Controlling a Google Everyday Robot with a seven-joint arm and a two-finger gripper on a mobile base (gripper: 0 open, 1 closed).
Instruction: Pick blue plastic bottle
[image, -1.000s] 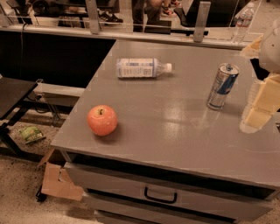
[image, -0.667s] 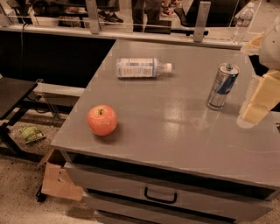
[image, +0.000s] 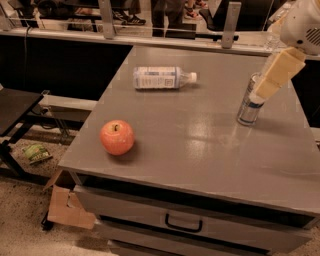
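The blue plastic bottle (image: 162, 78) lies on its side at the far middle of the grey table (image: 200, 150), white cap pointing right. It is clear with a pale blue-and-white label. My gripper (image: 274, 75) hangs at the upper right, above and in front of a blue-and-silver can (image: 247, 109), well to the right of the bottle. It holds nothing that I can see.
A red apple (image: 117, 137) sits near the table's front left. The table has drawers with a dark handle (image: 183, 224). A cardboard piece (image: 67, 207) lies on the floor at the left. A rail with metal posts (image: 230, 20) runs behind the table.
The gripper has moved left, from right of the can to over its top. The bottle, apple and can have not moved on the table.
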